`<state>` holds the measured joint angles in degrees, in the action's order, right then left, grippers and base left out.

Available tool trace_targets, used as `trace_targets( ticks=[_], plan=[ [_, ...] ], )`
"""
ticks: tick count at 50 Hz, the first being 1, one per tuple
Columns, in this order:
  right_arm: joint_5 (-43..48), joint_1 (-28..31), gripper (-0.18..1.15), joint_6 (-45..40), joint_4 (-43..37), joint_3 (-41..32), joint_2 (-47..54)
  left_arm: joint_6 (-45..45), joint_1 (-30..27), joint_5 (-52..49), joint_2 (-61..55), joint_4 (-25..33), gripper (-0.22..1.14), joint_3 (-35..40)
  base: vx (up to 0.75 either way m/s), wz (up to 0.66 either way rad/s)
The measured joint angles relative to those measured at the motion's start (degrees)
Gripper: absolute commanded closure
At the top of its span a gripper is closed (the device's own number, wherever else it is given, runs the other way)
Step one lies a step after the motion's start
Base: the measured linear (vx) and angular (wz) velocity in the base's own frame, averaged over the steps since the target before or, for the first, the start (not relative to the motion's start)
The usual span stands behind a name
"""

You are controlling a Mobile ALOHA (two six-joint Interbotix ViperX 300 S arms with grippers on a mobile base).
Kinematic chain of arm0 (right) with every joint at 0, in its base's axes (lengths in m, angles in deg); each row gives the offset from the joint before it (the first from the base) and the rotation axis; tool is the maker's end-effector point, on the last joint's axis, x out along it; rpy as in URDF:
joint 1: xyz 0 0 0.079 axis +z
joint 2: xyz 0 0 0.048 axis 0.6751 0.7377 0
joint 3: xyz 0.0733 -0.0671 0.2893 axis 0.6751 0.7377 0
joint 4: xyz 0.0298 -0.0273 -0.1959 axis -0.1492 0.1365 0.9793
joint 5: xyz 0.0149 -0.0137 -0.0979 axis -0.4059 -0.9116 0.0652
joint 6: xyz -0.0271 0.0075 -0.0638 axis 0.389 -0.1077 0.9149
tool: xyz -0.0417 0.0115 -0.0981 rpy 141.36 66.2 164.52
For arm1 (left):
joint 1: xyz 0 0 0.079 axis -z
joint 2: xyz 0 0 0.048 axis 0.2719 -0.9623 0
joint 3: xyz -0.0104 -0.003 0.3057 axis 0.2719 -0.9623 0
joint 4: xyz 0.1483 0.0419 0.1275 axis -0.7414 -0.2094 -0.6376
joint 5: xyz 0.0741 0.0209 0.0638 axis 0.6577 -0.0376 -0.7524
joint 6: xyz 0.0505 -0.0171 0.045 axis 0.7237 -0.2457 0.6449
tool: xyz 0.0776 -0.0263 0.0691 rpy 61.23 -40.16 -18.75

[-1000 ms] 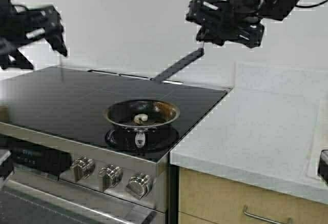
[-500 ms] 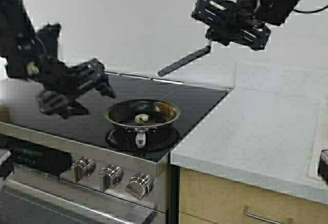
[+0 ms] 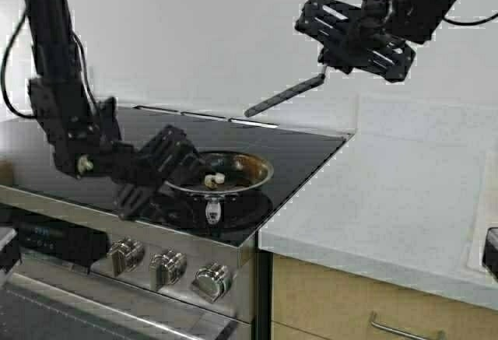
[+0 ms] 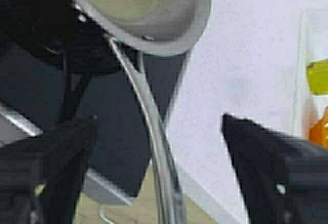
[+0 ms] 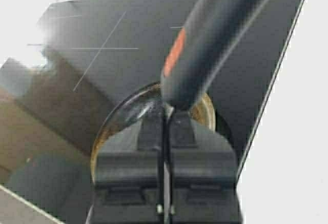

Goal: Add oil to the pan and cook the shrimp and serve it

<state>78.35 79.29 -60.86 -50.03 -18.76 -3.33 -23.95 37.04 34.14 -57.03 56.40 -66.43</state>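
The pan (image 3: 243, 170) sits on the front burner, with the shrimp (image 3: 214, 178) inside it. My left gripper (image 3: 183, 170) is low at the pan's left side. In the left wrist view it (image 4: 159, 131) is open, its fingers on either side of the pan's thin metal handle (image 4: 154, 131) and not touching it, with the pan (image 4: 174, 24) just beyond. My right gripper (image 3: 327, 64) is high above the stove's back, shut on a dark spatula (image 3: 284, 96) that slants down to the left. The right wrist view shows the spatula (image 5: 205, 55) over the pan (image 5: 115, 119). The oil (image 4: 318, 75) shows at the edge of the left wrist view.
The black glass cooktop (image 3: 93, 145) has knobs (image 3: 167, 266) along its front. A white counter (image 3: 389, 192) lies to the right, with a dark object (image 3: 490, 250) at its right edge. Something orange (image 4: 318, 131) sits below the oil in the left wrist view.
My left arm swung down from the upper left to the pan's left side. My right gripper with the spatula shifted slightly right.
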Motion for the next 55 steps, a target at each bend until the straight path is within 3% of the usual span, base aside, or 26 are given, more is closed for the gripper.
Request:
trace_targets(
  ticks=[28, 37, 43, 52, 55],
  plan=[
    [1.93, 0.0, 0.89, 0.0, -3.69, 2.29, 0.0, -13.97, 2.64, 7.47, -9.93, -3.52, -0.11, 9.14, 0.0, 0.0],
    [1.93, -0.09, 0.89, 0.0, -3.78, 2.29, -0.09, -19.07, 3.52, 8.53, -11.16, -3.52, -0.05, 10.55, 0.0, 0.0],
    [1.93, -0.09, 0.89, 0.0, -3.87, 2.2, -0.18, -23.47, 3.52, 10.72, -12.3, -3.87, 0.19, 11.78, 0.0, 0.0],
    [1.93, -0.09, 0.89, 0.0, -3.96, 2.29, -0.35, -29.44, 3.6, 12.92, -13.8, -4.83, 0.84, 12.83, 0.0, 0.0],
    [1.93, -0.18, 0.89, 0.0, -4.04, 2.29, -0.44, -30.15, 3.6, 13.36, -14.06, -4.92, 0.98, 12.92, 0.0, 0.0]
  ],
)
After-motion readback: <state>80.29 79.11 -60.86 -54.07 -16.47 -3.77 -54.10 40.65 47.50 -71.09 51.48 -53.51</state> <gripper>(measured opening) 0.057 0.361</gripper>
